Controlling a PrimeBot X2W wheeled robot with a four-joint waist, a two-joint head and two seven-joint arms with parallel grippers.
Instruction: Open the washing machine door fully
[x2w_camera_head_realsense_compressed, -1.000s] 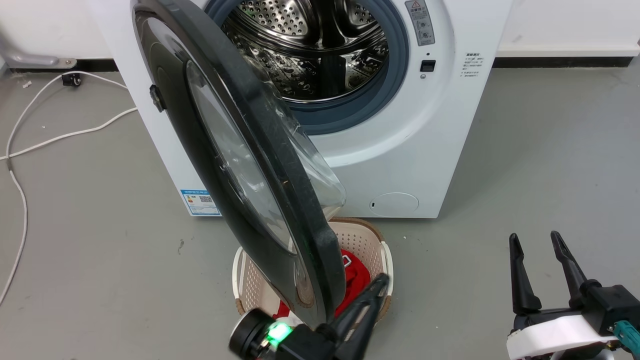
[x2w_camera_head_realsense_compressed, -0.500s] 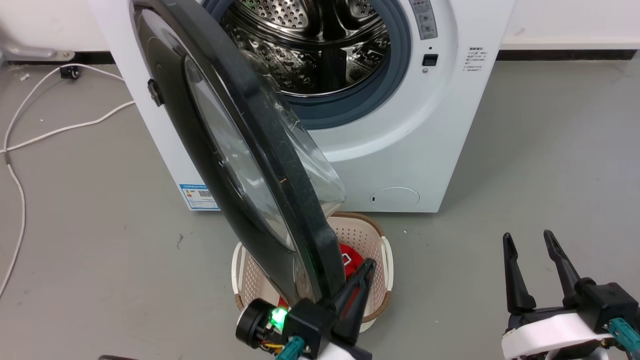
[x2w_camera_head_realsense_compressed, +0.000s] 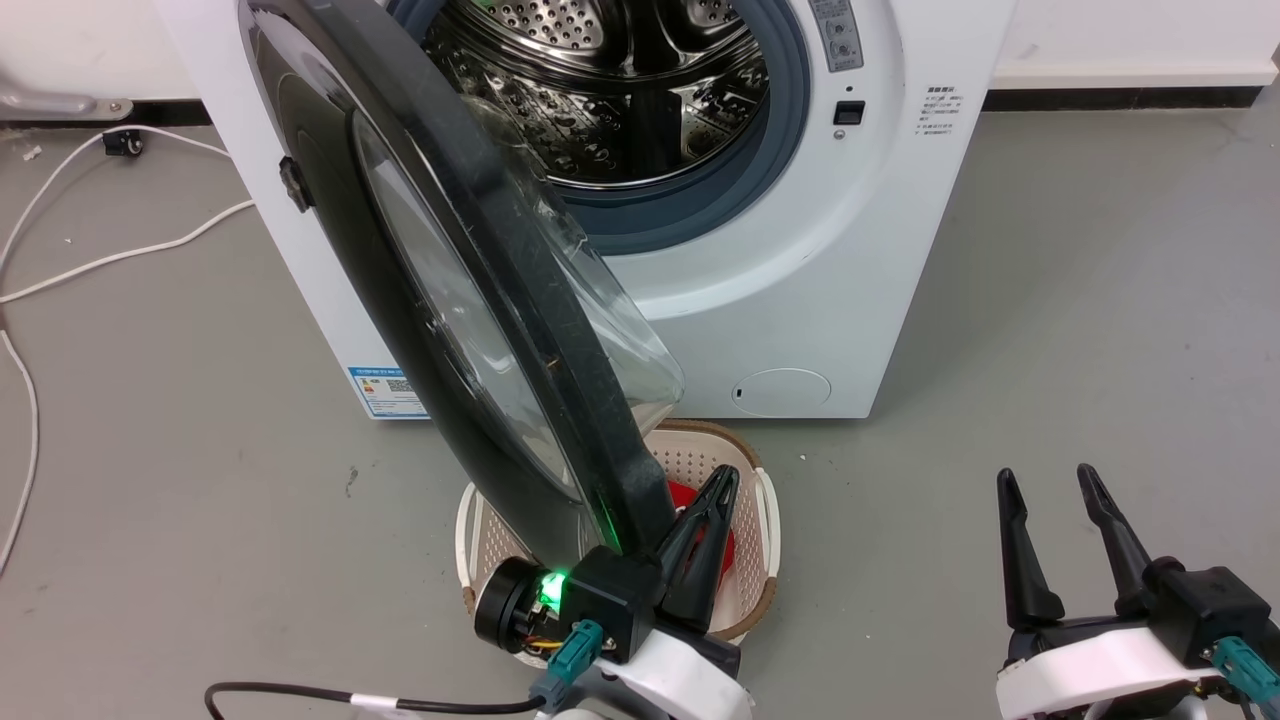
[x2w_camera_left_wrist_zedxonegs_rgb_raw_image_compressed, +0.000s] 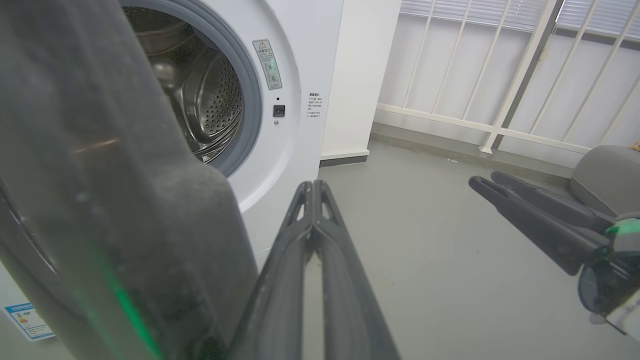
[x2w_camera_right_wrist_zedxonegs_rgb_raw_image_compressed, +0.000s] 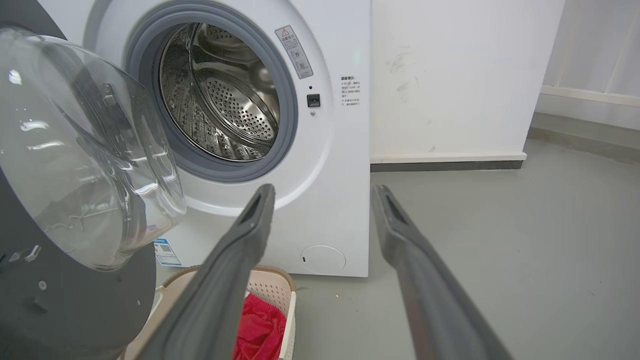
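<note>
The white washing machine (x2w_camera_head_realsense_compressed: 800, 250) stands at the back with its steel drum (x2w_camera_head_realsense_compressed: 620, 90) exposed. The washing machine door (x2w_camera_head_realsense_compressed: 450, 270), a black disc with a clear glass bowl, juts out edge-on toward me. My left gripper (x2w_camera_head_realsense_compressed: 722, 480) is shut on nothing, its fingers lying along the inner side of the door's lower rim. In the left wrist view the shut left gripper (x2w_camera_left_wrist_zedxonegs_rgb_raw_image_compressed: 313, 186) points past the blurred door rim (x2w_camera_left_wrist_zedxonegs_rgb_raw_image_compressed: 125, 225). My right gripper (x2w_camera_head_realsense_compressed: 1050, 485) stands open low at the right, apart from the door. Between the open right gripper (x2w_camera_right_wrist_zedxonegs_rgb_raw_image_compressed: 324, 192) fingers I see the machine front (x2w_camera_right_wrist_zedxonegs_rgb_raw_image_compressed: 320, 150) and the grey floor.
A cream perforated basket (x2w_camera_head_realsense_compressed: 765, 520) holding a red cloth (x2w_camera_head_realsense_compressed: 682, 492) sits on the floor under the door's edge. A white cable (x2w_camera_head_realsense_compressed: 100, 260) trails over the grey floor at left. A black cable (x2w_camera_head_realsense_compressed: 300, 690) lies at the bottom. A white railing (x2w_camera_left_wrist_zedxonegs_rgb_raw_image_compressed: 500, 100) lines the right wall.
My left gripper has moved forward along the door's inner rim, its tips now higher in the head view. The whole picture shifted a little, so the camera moved. The right gripper has kept its pose.
</note>
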